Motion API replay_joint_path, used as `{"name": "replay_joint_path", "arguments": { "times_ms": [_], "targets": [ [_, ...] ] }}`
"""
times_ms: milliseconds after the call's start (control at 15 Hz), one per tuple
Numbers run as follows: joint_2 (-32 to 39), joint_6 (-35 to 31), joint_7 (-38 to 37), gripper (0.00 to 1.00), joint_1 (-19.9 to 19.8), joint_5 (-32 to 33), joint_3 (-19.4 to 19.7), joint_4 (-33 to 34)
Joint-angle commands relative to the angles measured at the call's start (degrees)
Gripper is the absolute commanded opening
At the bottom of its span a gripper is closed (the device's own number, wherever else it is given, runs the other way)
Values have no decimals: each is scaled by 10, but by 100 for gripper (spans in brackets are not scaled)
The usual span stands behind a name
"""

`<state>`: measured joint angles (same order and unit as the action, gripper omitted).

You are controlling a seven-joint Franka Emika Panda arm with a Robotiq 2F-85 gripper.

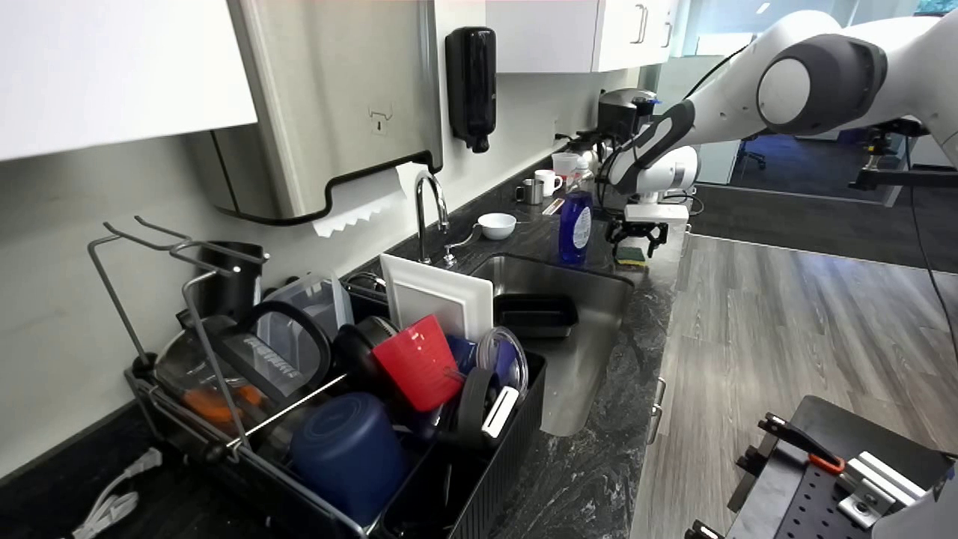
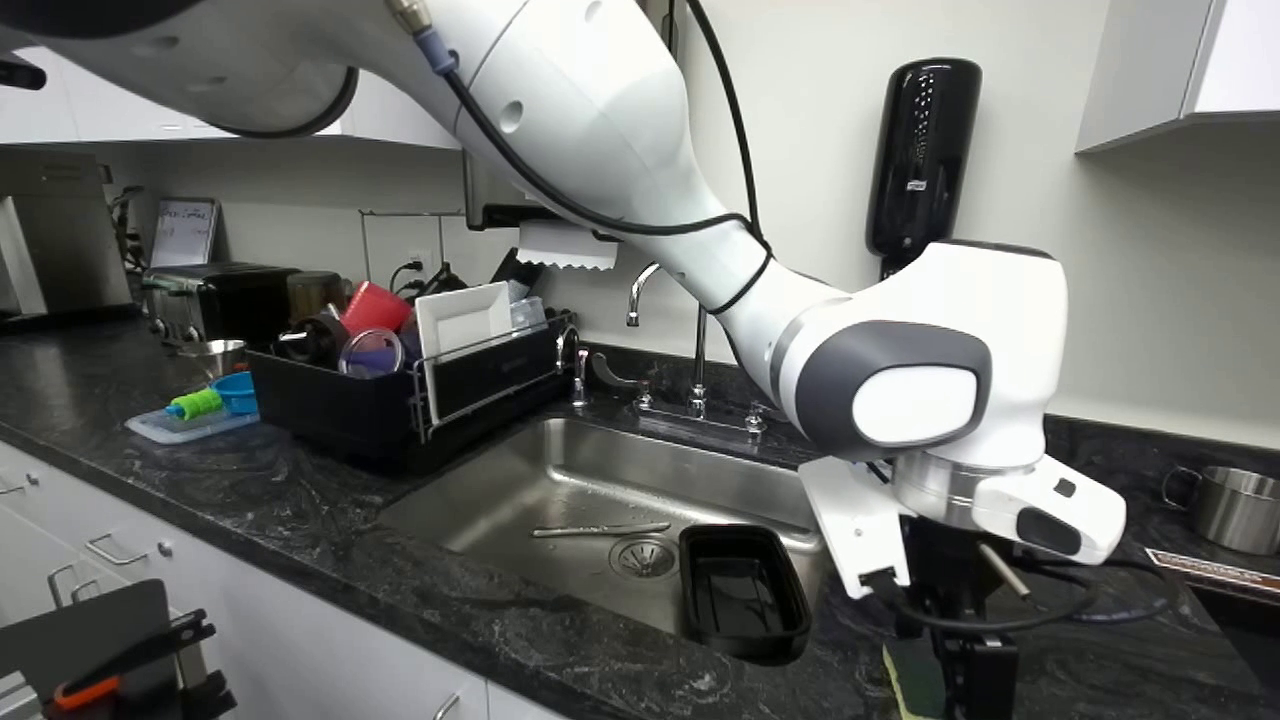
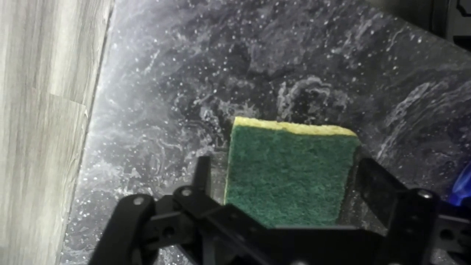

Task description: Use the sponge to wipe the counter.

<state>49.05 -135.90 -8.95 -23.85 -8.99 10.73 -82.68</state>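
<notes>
Has the tool (image 1: 635, 243) low down at the sponge (image 3: 290, 173), near the front edge of the worktop (image 3: 165, 73). Holds the fingers (image 3: 202, 171) apart, with one on each side of the sponge and a bit of worktop to see in both gaps. Not pinching anything. Looks lined up this way to squeeze the sponge by its two sides. Cannot tell whether touching the worktop with the tips.

As for the sponge, lies flat, green side up and yellow side down, maybe to rub with the soft part. Sits in from the front edge, near the front corner of the sink (image 2: 560, 490), at the end away from the dish rack (image 2: 330, 410). Seems a good spot to grab from, with flat worktop beneath and no part hanging over the floor (image 3: 44, 147).

Nearer the back edge, by the rim of the sink, find a blue soap bottle (image 1: 575, 228) standing up straight, likely there to be handy for washing up. Could get bumped by a wide swing.

Seems to be at the grabbing step, with the wiping to come. Next, probably needs a gentle squeeze, then a push down and a rub along the front edge, without slipping into the sink.
</notes>
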Motion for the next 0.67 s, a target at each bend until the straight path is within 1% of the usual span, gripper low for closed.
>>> {"name": "replay_joint_path", "arguments": {
  "times_ms": [0,67,133,200,333,400,467,600],
  "targets": [
    [9,-5,13,100,-5,-9,-2,8],
    [10,-7,13,100,-4,-9,-2,8],
    [10,-8,14,75,-4,-9,-2,7],
    [10,-8,15,74,-4,-8,-2,7],
    [11,-9,16,60,-4,-8,-2,6],
    [11,-10,16,52,-4,-8,-2,6],
    [11,-10,17,49,-4,-7,-2,7],
    [10,-11,18,46,-4,-7,-2,6]
  ]
}}
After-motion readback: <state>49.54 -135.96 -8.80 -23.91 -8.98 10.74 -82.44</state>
